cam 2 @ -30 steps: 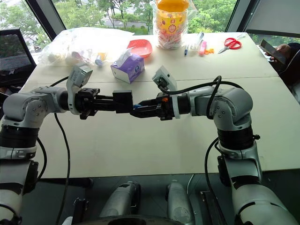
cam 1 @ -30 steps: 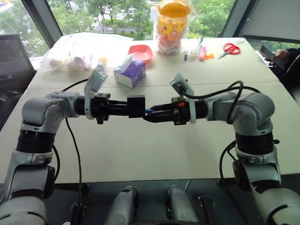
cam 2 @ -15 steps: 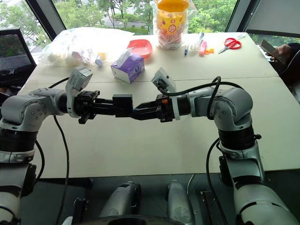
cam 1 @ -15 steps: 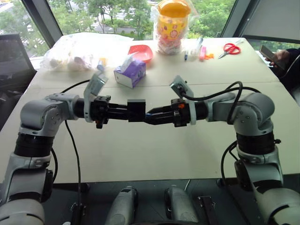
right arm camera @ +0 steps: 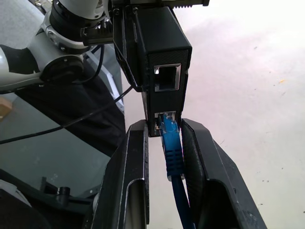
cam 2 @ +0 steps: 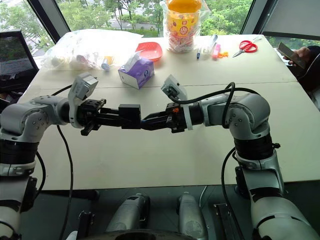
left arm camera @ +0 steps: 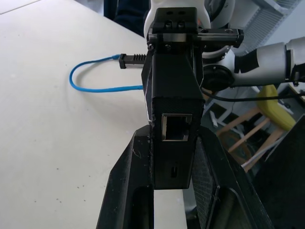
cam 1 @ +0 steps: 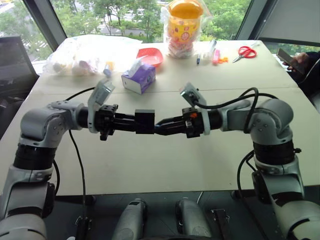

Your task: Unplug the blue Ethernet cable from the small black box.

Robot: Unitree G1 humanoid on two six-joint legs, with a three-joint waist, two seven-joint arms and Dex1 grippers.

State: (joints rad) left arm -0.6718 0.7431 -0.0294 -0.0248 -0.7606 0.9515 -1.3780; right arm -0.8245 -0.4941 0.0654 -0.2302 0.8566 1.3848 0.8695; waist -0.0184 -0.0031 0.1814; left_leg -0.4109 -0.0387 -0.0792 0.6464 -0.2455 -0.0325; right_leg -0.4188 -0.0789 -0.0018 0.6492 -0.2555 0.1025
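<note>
Since a second ago my right gripper (cam 1: 159, 128) has narrowed around the plug, and the blue that showed between my two grippers then is now nearly hidden; both arms hang about where they were.

Head views: my left gripper (cam 1: 141, 122) is clamped tight on the small black box (cam 1: 145, 121), held level above the table (cam 1: 165, 165), just left of centre. My right gripper points left at it, fingertips meeting the box's right face. Far on the table sit a purple tissue box (cam 1: 139, 78), a red dish (cam 1: 150, 56), a bagged yellow container (cam 1: 183, 27) with cartoon print I cannot read, and red scissors (cam 1: 245, 51). A person's hand with a phone (cam 1: 292, 59) is at the far right edge.

Left wrist view: my fingers (left arm camera: 129, 191) squeeze the box by its two sides. One open port faces the camera. Beyond the box, the blue Ethernet cable (left arm camera: 90, 88) loops over the table, passing behind a dark part of my right gripper. No label readable.

Right wrist view: my fingers (right arm camera: 136, 176) stand close on either side of the cable's blue plug boot (right arm camera: 170, 143), seated in the box's lower port. An empty port sits beside it. I cannot tell whether the pads actually press the boot.
</note>
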